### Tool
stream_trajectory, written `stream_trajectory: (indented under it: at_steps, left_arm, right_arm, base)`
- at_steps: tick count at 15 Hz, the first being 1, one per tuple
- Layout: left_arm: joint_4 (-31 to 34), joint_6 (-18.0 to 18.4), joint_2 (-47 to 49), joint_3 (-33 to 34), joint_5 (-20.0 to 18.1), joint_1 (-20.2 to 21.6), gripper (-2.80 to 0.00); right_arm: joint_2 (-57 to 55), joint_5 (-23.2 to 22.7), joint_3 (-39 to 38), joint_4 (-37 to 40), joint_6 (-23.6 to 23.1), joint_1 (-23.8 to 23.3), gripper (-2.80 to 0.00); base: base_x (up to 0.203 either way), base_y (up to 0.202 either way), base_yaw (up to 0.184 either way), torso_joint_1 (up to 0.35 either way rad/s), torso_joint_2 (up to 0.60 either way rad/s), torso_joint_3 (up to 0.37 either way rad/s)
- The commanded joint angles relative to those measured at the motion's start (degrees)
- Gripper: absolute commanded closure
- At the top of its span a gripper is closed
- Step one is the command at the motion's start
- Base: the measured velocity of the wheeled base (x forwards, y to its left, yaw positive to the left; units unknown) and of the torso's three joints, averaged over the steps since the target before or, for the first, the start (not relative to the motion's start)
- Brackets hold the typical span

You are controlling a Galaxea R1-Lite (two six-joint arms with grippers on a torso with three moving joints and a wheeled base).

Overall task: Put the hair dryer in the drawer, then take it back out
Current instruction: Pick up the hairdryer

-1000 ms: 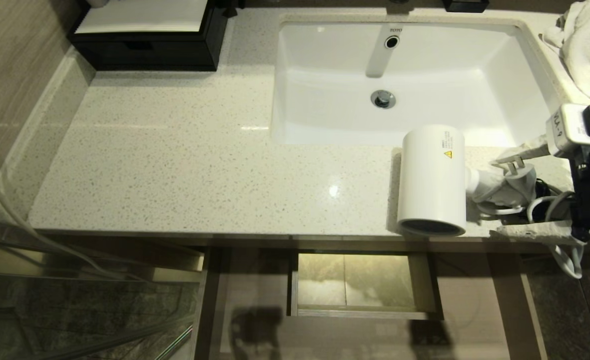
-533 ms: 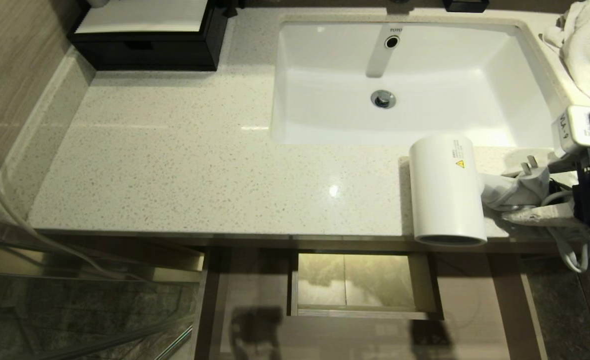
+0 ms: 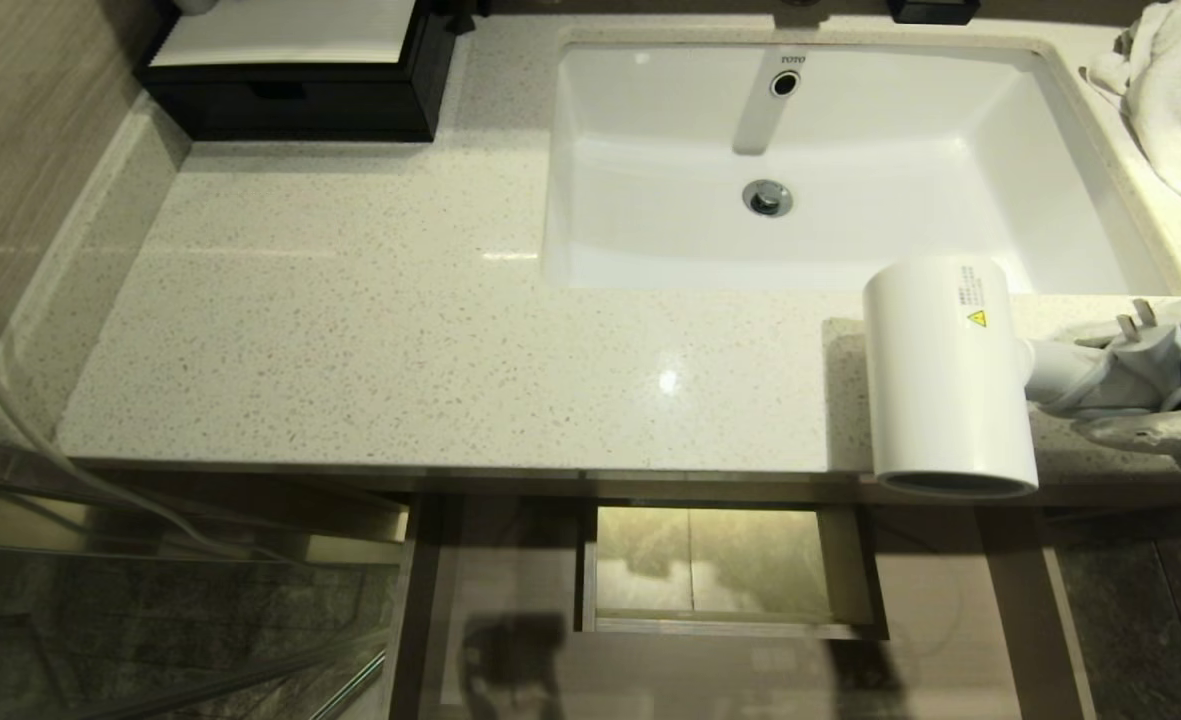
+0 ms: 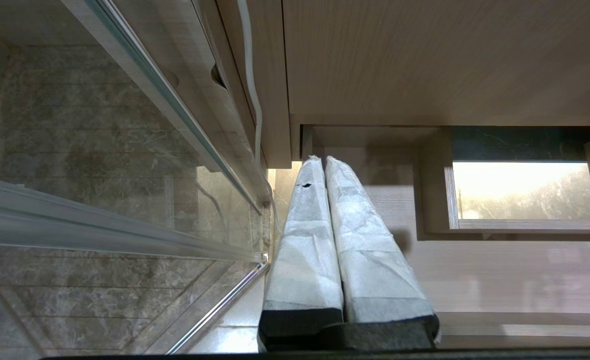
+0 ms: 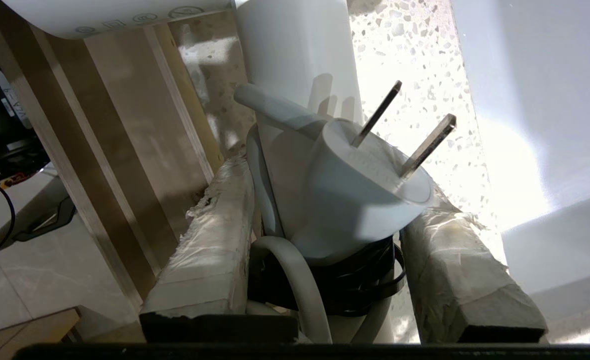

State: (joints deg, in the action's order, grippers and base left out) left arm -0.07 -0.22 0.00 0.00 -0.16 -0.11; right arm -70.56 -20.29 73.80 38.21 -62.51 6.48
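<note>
The speckled pale stone worktop (image 3: 370, 330) holds a white rectangular sink (image 3: 650, 160) set into its right half. A black box (image 3: 290, 100) stands at its far left corner, and a white towel (image 3: 1175, 95) lies at the far right. The white hair dryer (image 3: 945, 375) overhangs the near edge at the right.

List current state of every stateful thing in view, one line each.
hair dryer: lifted over the counter's front edge, held by its handle
plug: unplugged, bundled against the handle
right gripper: jaws shut on the handle and cord bundle
left gripper: jaws shut, empty, parked low beside the cabinet
drawer: pulled open, nothing visible in it
sink: dry, tap off
</note>
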Motion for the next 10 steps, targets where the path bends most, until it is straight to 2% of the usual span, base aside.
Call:
stream_trajectory:
  at_steps: [1,7,8,10]
  left_arm:
    - [-0.01,-0.04,0.0,0.0,-0.02,0.02,0.0]
    - [-0.01,-0.04,0.0,0.0,-0.02,0.02,0.0]
    - [-0.01,-0.04,0.0,0.0,-0.02,-0.07,0.0]
    - [-0.01,-0.04,0.0,0.0,-0.02,0.02,0.0]
  right_arm:
    - [4.46,-0.19,-2.22,0.28,2.15,-0.96,0.0]
    - [12.84,0.44,-5.89,0.53,24.51,-2.85,0.0]
    - [14.18,0.49,-6.59,0.86,27.05,-3.91,0.0]
    - [17.06,0.51,-8.14,1.88,28.84,-6.44,0.0]
  base:
    - [0.0,0.0,0.0,0.0,0.0,0.0]
    - [0.0,0.0,0.0,0.0,0.0,0.0]
    - [0.0,0.0,0.0,0.0,0.0,0.0]
    - [0.0,0.0,0.0,0.0,0.0,0.0]
